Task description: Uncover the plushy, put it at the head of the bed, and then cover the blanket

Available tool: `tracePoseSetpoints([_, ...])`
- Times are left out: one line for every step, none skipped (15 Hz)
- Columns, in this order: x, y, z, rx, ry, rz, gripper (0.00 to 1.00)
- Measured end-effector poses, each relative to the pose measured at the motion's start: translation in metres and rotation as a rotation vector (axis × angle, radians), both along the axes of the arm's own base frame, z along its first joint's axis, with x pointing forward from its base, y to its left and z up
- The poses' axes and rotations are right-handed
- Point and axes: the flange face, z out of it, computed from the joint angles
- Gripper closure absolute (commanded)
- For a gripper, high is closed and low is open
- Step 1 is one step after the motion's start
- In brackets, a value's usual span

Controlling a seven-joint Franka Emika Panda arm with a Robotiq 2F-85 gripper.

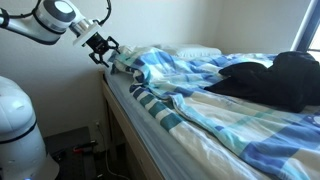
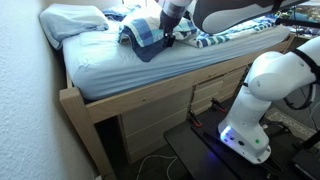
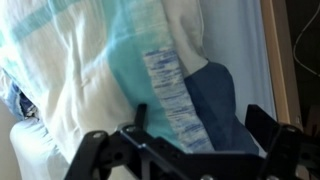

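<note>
The blue, light-blue and white striped blanket [image 1: 190,95] lies rumpled over the bed [image 1: 116,118]. One corner of the blanket [image 2: 143,36] is bunched near the bed's side edge. My gripper [image 1: 103,47] hovers at that bunched edge, also seen in an exterior view [image 2: 166,36]. In the wrist view the gripper [image 3: 200,130] is open, its fingers [image 3: 266,125] wide apart on either side of a dark blue fold of the blanket [image 3: 215,100]. The white pillow [image 2: 75,20] lies at the head of the bed. The plushy is hidden.
A black bundle of fabric [image 1: 275,78] lies on the blanket farther along the bed. The robot's white base [image 2: 265,100] stands on a black tabletop beside the pale wooden bed frame [image 2: 130,95], which has drawers [image 2: 165,118] under it. A wall [image 2: 25,100] runs by the bed's head.
</note>
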Motion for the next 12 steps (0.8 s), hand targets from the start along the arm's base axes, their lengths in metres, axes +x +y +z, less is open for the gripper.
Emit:
tracePoseSetpoints([0.0,0.0,-0.002,-0.011,-0.009,-0.007,0.0])
tracePoseSetpoints([0.0,0.0,-0.005,-0.022,-0.015,-0.01,0.0])
tracePoseSetpoints([-0.001,-0.001,-0.007,-0.029,-0.021,-0.015,0.0])
tracePoseSetpoints([-0.001,-0.001,-0.009,-0.035,-0.024,-0.016,0.0])
tracePoseSetpoints([-0.002,-0.001,-0.011,-0.037,-0.024,-0.02,0.0])
tracePoseSetpoints([-0.002,-0.002,-0.013,-0.04,-0.022,-0.022,0.0])
tracePoseSetpoints([-0.002,-0.003,-0.017,-0.044,-0.017,-0.023,0.0])
tracePoseSetpoints([-0.002,-0.005,-0.021,-0.049,-0.009,-0.025,0.0])
tracePoseSetpoints([-0.003,-0.006,-0.026,-0.057,-0.002,-0.026,0.0])
tracePoseSetpoints([-0.003,-0.008,-0.031,-0.066,0.004,-0.027,0.0])
tracePoseSetpoints([-0.004,-0.01,-0.035,-0.077,0.007,-0.026,0.0])
tracePoseSetpoints([-0.003,-0.012,-0.037,-0.093,0.003,-0.024,0.0])
